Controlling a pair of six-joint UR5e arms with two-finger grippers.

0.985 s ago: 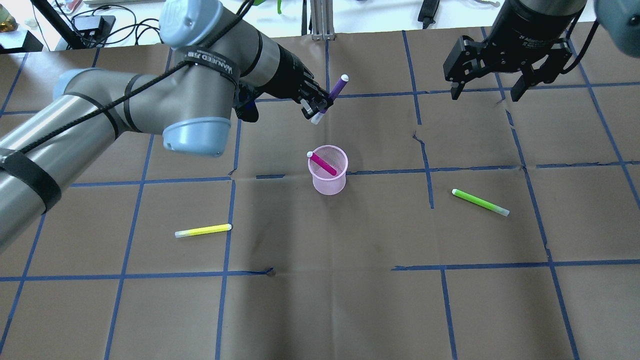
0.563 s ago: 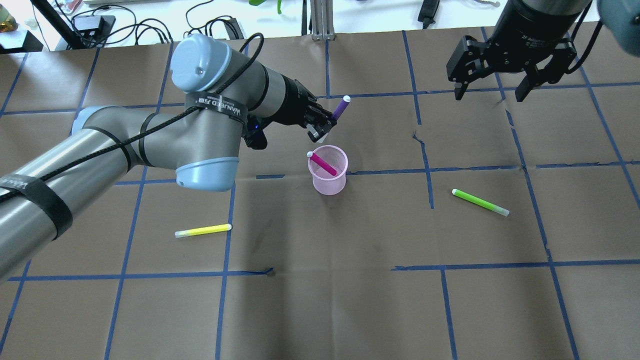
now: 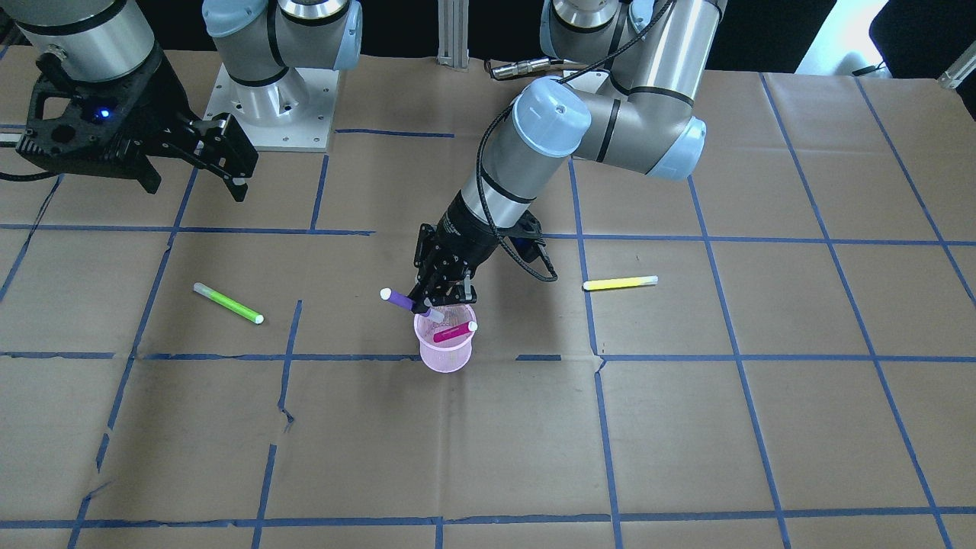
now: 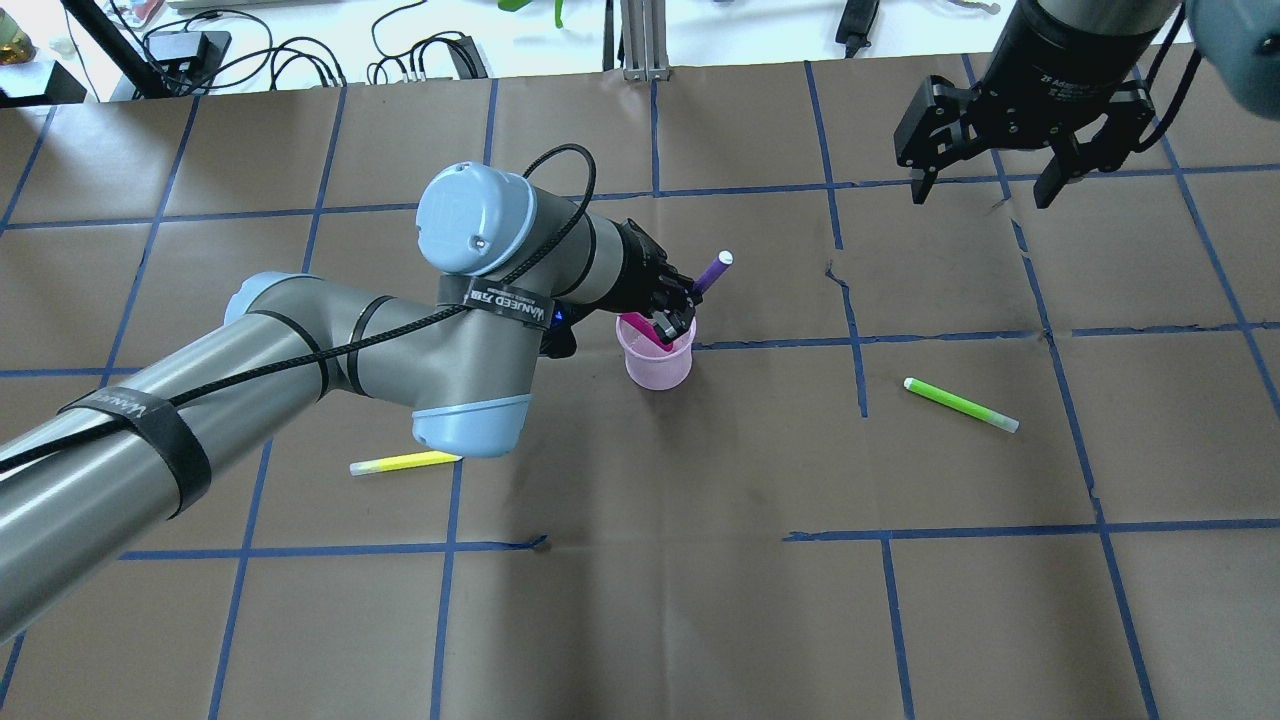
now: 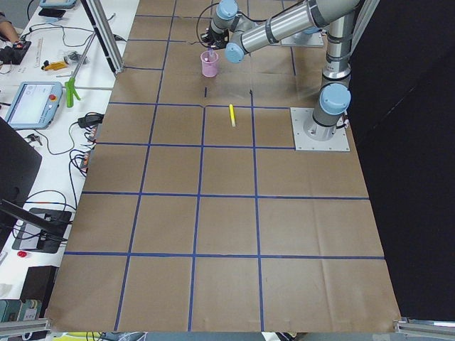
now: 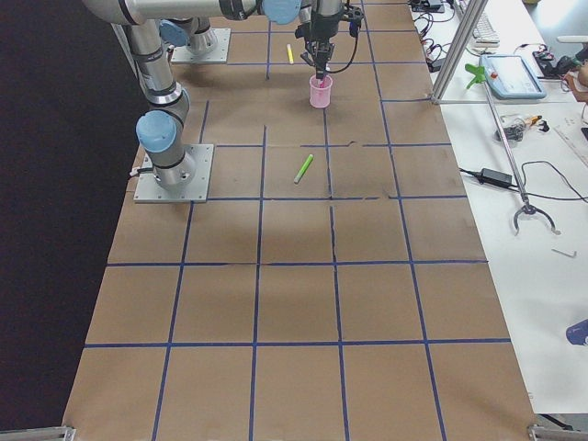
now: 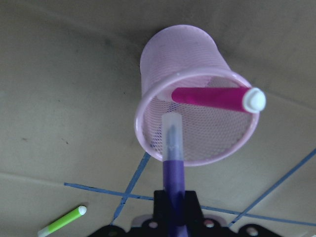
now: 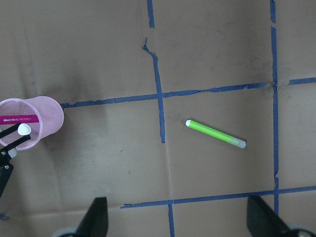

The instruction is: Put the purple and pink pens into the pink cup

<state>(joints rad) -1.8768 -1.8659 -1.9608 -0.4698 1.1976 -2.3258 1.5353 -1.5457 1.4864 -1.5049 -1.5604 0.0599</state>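
The pink mesh cup (image 4: pixel 657 365) stands upright mid-table, also in the front view (image 3: pixel 444 351) and the left wrist view (image 7: pixel 182 64). A pink pen (image 7: pixel 212 98) leans inside it, white cap over the rim (image 3: pixel 453 332). My left gripper (image 4: pixel 675 322) is shut on the purple pen (image 4: pixel 712 273), held tilted just above the cup. The pen's clear lower tip (image 7: pixel 171 126) is at the cup's mouth (image 3: pixel 402 300). My right gripper (image 4: pixel 982 192) is open and empty, high at the far right (image 3: pixel 197 187).
A green pen (image 4: pixel 960 404) lies right of the cup, also in the right wrist view (image 8: pixel 215 134). A yellow pen (image 4: pixel 405 461) lies left of the cup, partly under my left arm's elbow. Blue tape lines grid the brown paper tabletop.
My left gripper has carried the purple pen down and toward the cup, from behind it to right over its mouth. The right gripper has hardly moved.
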